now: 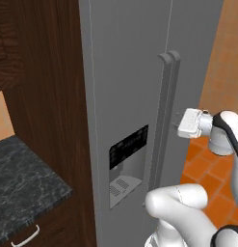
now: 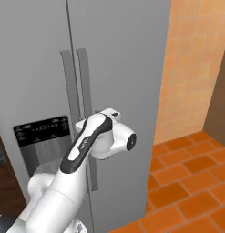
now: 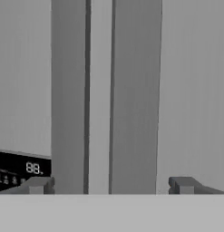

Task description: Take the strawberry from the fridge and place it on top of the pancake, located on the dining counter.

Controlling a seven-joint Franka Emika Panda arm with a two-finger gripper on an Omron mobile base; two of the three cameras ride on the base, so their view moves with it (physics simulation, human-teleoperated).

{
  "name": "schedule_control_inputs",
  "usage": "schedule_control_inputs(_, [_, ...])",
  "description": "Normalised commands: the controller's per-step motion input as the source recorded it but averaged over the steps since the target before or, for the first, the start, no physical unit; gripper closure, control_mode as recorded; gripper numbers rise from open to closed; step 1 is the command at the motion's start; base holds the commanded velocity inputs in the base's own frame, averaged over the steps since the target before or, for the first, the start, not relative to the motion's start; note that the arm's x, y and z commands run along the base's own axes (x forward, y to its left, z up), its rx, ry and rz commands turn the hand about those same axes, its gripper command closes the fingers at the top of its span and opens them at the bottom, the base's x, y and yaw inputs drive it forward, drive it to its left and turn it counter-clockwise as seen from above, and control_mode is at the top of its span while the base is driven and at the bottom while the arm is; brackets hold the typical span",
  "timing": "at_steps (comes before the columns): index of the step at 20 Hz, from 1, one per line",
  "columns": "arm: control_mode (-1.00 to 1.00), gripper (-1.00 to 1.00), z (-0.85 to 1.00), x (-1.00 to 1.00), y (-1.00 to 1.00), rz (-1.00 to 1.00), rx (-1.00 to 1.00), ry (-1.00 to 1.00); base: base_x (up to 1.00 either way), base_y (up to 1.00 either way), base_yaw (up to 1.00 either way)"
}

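Grey steel, left base view: the fridge stood shut, both doors closed. The gripper hung right at the paired handles, level with the top of the dispenser panel.
Right base view: the arm reached in at the handles, its hand hidden behind the wrist. Orange floor tiles and an orange wall lay right of the fridge.
Hand view: fingers were spread wide, straddling both handles, gripping nothing.
Progress: early, by my read; door unopened, the strawberry presumably inside, unseen. Opening, fetching and placing on the pancake were all left.
Surroundings: a dark marbled counter and brown cabinets sat left of the fridge.
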Motion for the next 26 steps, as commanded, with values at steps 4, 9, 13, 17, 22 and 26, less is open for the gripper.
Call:
schedule_control_inputs(4, [-1.00,-1.00,0.00,0.48,0.01,0.00,0.04,-0.01,0.00,0.00,0.00])
schedule_control_inputs(9, [-1.00,-1.00,0.00,0.65,0.00,0.00,0.02,0.00,0.00,0.00,0.00])
schedule_control_inputs(13, [-1.00,-1.00,-0.10,0.17,0.21,0.00,0.00,0.00,0.00,0.00,0.00])
schedule_control_inputs(17, [-1.00,1.00,-0.13,0.23,0.58,0.00,0.00,0.01,0.00,0.00,0.00])
schedule_control_inputs(22, [-1.00,1.00,-0.02,0.02,0.12,0.00,0.00,0.00,0.00,0.00,0.00])
schedule_control_inputs(26, [-1.00,1.00,0.05,-0.08,-0.30,0.00,0.04,0.00,0.00,0.00,0.00])
